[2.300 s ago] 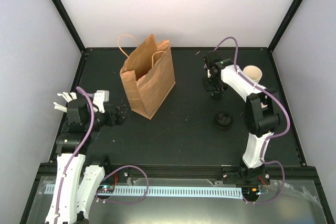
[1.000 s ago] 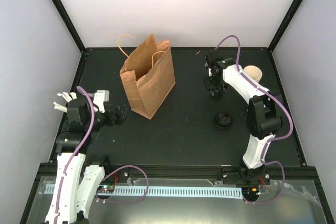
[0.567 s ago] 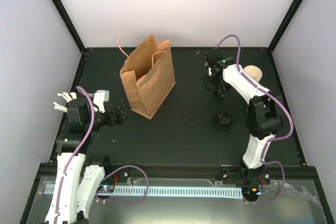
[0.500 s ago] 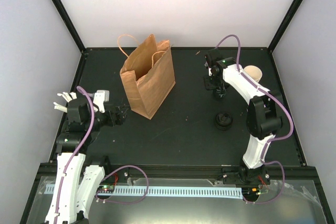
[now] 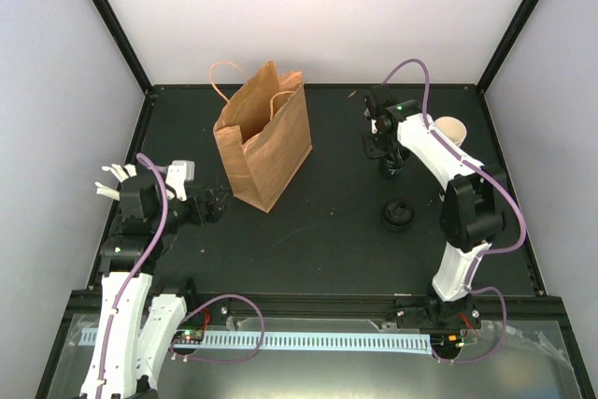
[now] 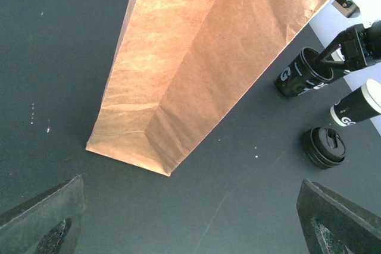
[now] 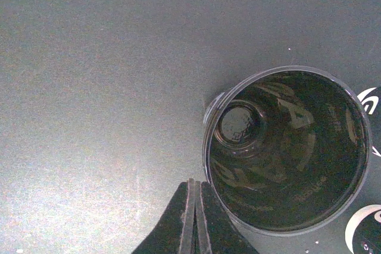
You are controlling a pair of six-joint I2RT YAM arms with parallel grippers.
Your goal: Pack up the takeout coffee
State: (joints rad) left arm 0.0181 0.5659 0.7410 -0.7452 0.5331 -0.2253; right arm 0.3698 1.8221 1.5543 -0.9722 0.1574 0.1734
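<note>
At the far right of the tabletop (image 5: 318, 240), tucked just behind the right arm's forearm in the overhead view, stands the takeout coffee (image 5: 452, 126), mouth up and showing its cream inside; it is well apart from the paper bag (image 5: 266, 142), which stands open on the left half.

The right fingers (image 7: 193, 185) are pressed fully together with nothing between them; their tips sit just outside the rim of the dark-lined cup (image 7: 286, 147), not around its wall, and that is not the cup to pack. The left fingers (image 5: 218, 201) are spread as wide as they go and hold nothing, hovering near the bag's near corner.

The takeout coffee looks light and thin-walled; I judge it would tip at a nudge and dent under a hard squeeze; the printed side may be a little slick. The rolled rim is probably its stiffest part, so a pinch over the rim, one finger inside and one outside, seems the surest hold; a gentle grip across the upper body is the alternative. Whether it holds liquid cannot be told.

Counted: two cream-lined cups; one dark-lined cup; one black lid (image 5: 397, 215) lying alone nearer the arm bases; one bag.
</note>
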